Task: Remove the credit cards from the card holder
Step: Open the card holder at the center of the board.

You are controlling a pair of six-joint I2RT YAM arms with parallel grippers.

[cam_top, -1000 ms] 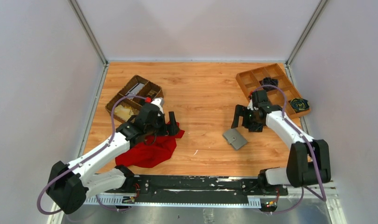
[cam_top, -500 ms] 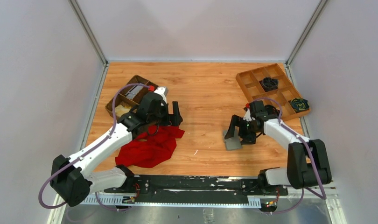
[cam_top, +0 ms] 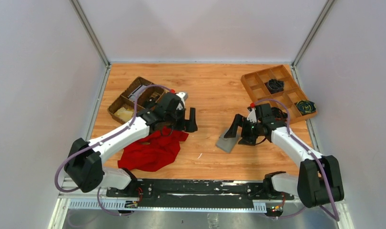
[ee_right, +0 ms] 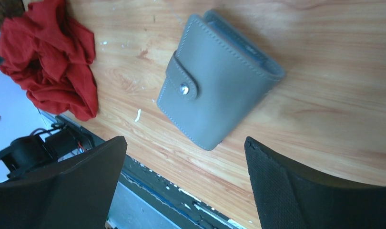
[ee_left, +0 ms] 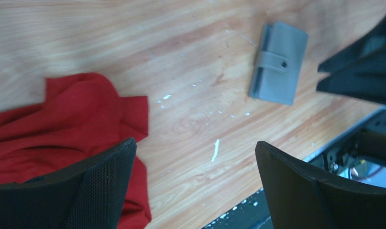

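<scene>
The card holder is a grey wallet lying closed on the wooden table, its tab snapped shut. It also shows in the left wrist view and fills the middle of the right wrist view. The credit cards are hidden inside it. My right gripper hovers open just right of the card holder, which lies ahead of its spread fingertips and is not gripped. Left of it, my left gripper stands open over bare wood with nothing between its fingers.
A crumpled red cloth lies under the left arm. A dark wicker basket stands at the back left, and a wooden compartment tray with dark items at the back right. The black base rail runs along the near edge.
My left gripper swung right, away from the basket toward the table's middle. My right gripper came left and toward the near edge to the card holder, which has shifted a little to the left.
</scene>
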